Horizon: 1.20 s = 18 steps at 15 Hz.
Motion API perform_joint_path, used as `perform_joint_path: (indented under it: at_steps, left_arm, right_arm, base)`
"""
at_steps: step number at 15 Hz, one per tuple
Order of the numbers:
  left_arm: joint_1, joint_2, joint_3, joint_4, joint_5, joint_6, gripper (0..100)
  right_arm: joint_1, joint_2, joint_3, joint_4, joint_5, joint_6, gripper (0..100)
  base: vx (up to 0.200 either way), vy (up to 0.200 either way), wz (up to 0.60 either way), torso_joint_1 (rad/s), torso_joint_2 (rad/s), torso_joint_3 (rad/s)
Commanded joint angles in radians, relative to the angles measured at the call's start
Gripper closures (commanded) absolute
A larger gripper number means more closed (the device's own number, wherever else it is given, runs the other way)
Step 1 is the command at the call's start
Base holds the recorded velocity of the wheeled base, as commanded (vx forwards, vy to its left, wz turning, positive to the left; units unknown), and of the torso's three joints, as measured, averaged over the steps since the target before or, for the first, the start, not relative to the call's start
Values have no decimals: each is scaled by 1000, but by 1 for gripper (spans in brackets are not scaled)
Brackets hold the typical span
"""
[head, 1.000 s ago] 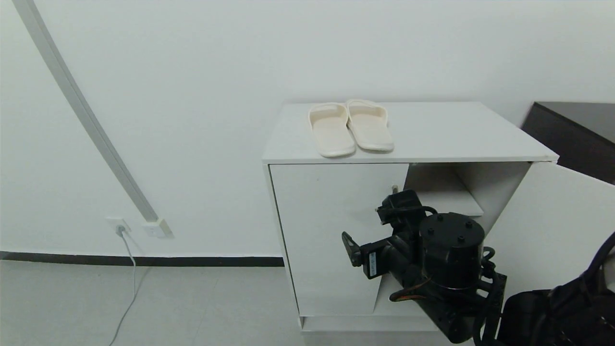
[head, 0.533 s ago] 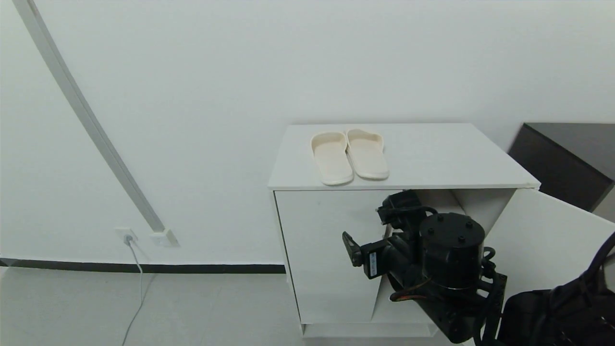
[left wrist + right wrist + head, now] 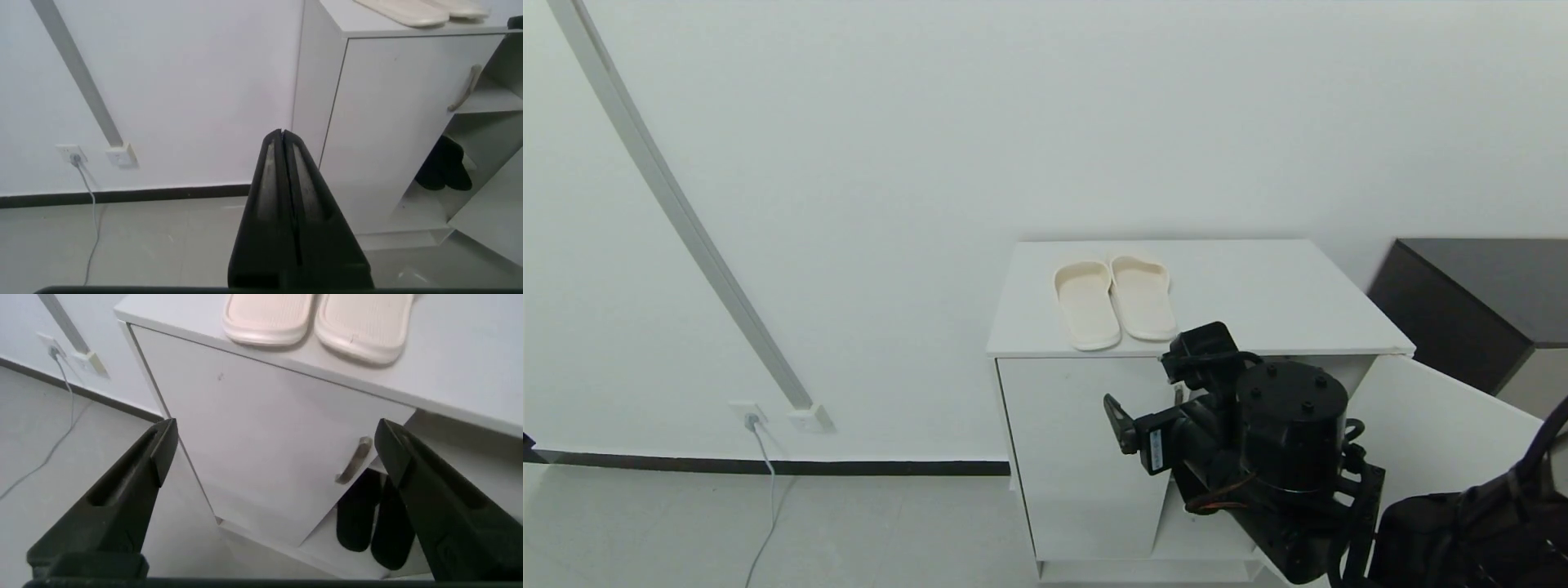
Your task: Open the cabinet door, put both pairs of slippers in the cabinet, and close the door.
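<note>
A pair of cream slippers [image 3: 1127, 298] is seen on the top of a white cabinet [image 3: 1258, 294]. They lie flat, side by side and touching, with the open heels toward the near edge and the toe bands toward the wall. They are placed on the left half of the top, close to its near edge. A second pair, black slippers [image 3: 376, 518], is seen inside the cabinet on its lower board, side by side, just right of the shut door's edge.

The cabinet's left door [image 3: 1086, 457] is shut, and a pale handle [image 3: 353, 460] is fixed upright near its right edge. The right door [image 3: 1437, 425] is swung wide open toward the near right. A shelf [image 3: 490, 98] is seen inside, above the black pair. The open half is partly hidden in the head view by the right arm [image 3: 1282, 441], which is held in front of it. A dark piece of furniture [image 3: 1470, 302] stands to the right. A grey conduit [image 3: 678, 212] runs slantwise down the wall to a socket [image 3: 747, 408], from which a cable [image 3: 768, 506] hangs to the floor.

The left jaws are pressed together with nothing between them and are held well left of the cabinet. The right jaws are spread wide and empty, near the cabinet front. Both pairs are well apart from them.
</note>
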Motion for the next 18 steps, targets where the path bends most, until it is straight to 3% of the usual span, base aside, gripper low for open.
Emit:
perform_joint_path:
  at_steps: [1,3,5,7,9,14,18]
  left_arm:
    - [0,1,0,-2,0,0,100]
    - [0,1,0,0,0,0,100]
    - [0,1,0,0,-1,2,100]
    - [0,1,0,0,-1,3,100]
    - [0,1,0,0,-1,3,100]
    - [0,1,0,0,-1,3,100]
    - [0,1,0,0,-1,5,100]
  right_arm:
    - [-3,3,-4,-1,2,-14,0]
    - [-17,11,-59,28,23,-9,0]
    - [-40,20,-150,145,23,14,0]
    - [-40,22,-326,426,23,134,0]
    - [-40,34,-424,554,23,215,0]
    - [-41,106,-424,453,11,215,0]
    - [-44,98,-418,449,11,198,0]
  base:
    - [0,0,0,0,0,0]
    - [0,0,0,0,0,0]
    - [0,0,0,0,0,0]
    - [0,0,0,0,0,0]
    - [0,0,0,0,0,0]
    - [0,0,0,0,0,0]
    - [200,0,0,2,-4,4]
